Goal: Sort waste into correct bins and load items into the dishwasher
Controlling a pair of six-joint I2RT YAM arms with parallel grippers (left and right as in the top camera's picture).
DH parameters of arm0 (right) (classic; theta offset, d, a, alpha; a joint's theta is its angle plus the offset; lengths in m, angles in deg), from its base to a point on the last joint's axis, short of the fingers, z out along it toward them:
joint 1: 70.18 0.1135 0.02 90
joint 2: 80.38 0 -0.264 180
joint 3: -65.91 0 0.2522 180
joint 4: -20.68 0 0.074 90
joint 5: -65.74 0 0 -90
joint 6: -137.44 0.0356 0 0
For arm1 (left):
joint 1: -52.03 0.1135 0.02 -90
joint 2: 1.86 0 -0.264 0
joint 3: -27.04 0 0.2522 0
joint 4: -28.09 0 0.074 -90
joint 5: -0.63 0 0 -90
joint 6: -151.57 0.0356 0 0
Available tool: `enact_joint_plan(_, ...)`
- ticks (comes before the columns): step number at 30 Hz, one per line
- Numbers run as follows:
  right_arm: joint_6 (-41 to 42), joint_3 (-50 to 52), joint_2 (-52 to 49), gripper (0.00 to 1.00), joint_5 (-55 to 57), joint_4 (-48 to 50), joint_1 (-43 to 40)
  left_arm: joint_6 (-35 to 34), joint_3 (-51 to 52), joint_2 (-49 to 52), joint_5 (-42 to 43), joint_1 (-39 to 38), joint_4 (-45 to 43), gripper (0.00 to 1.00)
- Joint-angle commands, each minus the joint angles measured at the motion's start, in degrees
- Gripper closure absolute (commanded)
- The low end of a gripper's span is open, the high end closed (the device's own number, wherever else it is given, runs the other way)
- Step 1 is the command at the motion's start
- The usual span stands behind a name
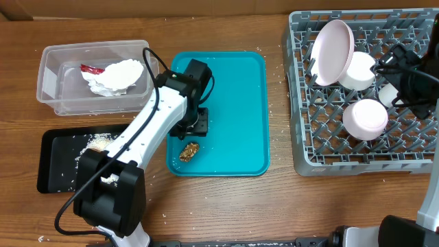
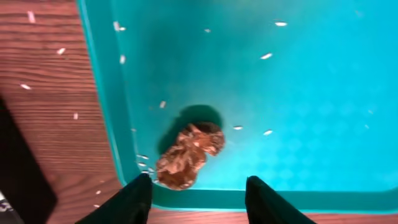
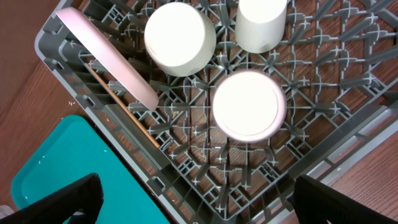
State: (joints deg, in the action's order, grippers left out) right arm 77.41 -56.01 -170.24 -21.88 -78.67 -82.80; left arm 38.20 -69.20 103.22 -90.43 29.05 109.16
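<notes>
As we look down on the bench [image 1: 274,206], we count four containers; the clear tub [image 1: 49,82] at the far left holds the white napkin [image 1: 115,75], crumpled, with the red wrapper [image 1: 91,68] just beside it; the black tray [image 1: 53,171] next to the tub carries a scatter of white rice [image 1: 88,145], partly hidden by the left arm; the grey rack [image 1: 302,147] on the right holds the plate [image 1: 334,49] leaning on its edge among the pegs, one bowl [image 1: 359,71] touching it, a second bowl [image 1: 365,118] nearby, and the cup [image 1: 389,94] between them, all three apparently mouth down; the teal tray [image 1: 236,89] in the middle holds the brown chunk [image 1: 189,151] and a few stray grains.

We find the chunk in the teal tray's corner nearest the black tray, just inside the rim; the left end effector [image 2: 199,180] hovers just short of it, its fingers [image 2: 134,199] apart with nothing between them, and the chunk sits closer to the finger on the rim side, not touching either; the right end effector [image 3: 196,183] hangs over the rack with its fingers spread wide and nothing held, well apart from the chunk.

We see the chunk as a lumpy, oblong piece, mottled tan and dark brown, with a rough crumbly surface; it throws a dark shadow on the teal, and several rice grains lie at its rim-side end.
</notes>
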Motion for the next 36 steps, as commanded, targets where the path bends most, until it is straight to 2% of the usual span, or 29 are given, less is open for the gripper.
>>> enact_joint_plan(1, 0.07, -0.55, 0.26, 0.00, 0.57, 0.15, 0.00, -0.24, 0.87, 0.17, -4.50, 0.24, -0.28, 0.42)
enact_joint_plan(6, 0.07, -0.55, 0.26, 0.00, 0.57, 0.15, 0.00, 2.75, 7.41, 0.26, -3.67, 0.13, -6.21, 0.29)
enact_joint_plan(10, 0.07, -0.55, 0.26, 0.00, 0.57, 0.15, 0.00, 4.87, 12.35, 0.26, -1.14, 0.22, -10.25, 0.23)
enact_joint_plan(17, 0.07, -0.55, 0.26, 0.00, 0.57, 0.15, 0.00, 10.40, 12.96, 0.31, 0.70, 0.24, -11.74, 0.11)
enact_joint_plan(27, 0.07, -0.55, 0.26, 0.00, 0.57, 0.15, 0.00, 10.60, 13.68, 0.68, 0.61, 0.24, -14.12, 0.09)
enact_joint_plan(36, 0.07, -0.55, 0.26, 0.00, 0.57, 0.15, 0.00, 11.45, 17.05, 0.68, 0.50, 0.24, -16.87, 0.03)
